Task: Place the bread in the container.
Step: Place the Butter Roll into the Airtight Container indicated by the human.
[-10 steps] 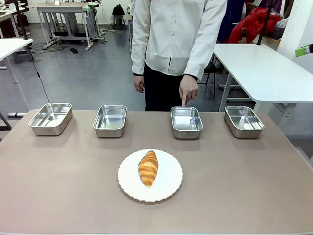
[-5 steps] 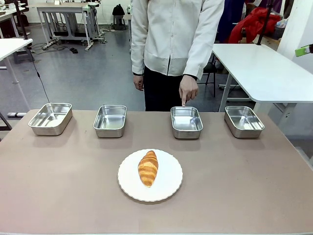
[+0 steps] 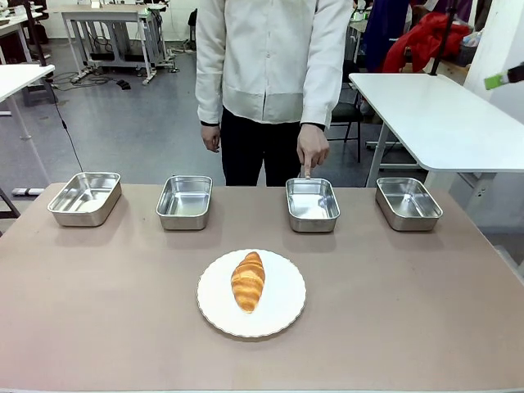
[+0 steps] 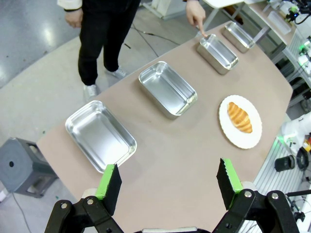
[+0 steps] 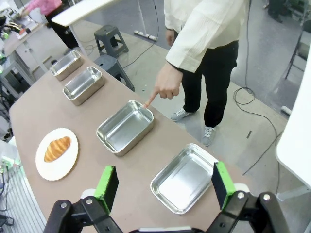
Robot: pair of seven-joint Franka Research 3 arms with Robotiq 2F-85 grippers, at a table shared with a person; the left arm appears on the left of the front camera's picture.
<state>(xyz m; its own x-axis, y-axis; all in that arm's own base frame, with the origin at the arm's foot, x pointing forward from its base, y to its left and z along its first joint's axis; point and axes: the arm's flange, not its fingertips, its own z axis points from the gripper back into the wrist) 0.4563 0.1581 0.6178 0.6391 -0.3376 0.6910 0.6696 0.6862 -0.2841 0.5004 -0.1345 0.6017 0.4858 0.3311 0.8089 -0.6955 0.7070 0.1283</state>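
Brown tabletop (image 3: 409, 311), both arms held high. Left gripper (image 4: 168, 184) wide open, empty; right gripper (image 5: 164, 184) the same. Bread (image 3: 248, 281) on white plate (image 3: 283, 288), long axis 12-to-6 in front view. It sits 1 o'clock from left fingers, 10 o'clock from right (neither clearly nearer). Person's hand (image 3: 312, 149) points into container (image 3: 312, 203), 1 o'clock beyond bread.

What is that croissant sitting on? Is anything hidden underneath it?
The croissant lies on a round white plate with a scalloped edge, resting on the brown table. The patch of plate right beneath it is covered, so it cannot be seen.
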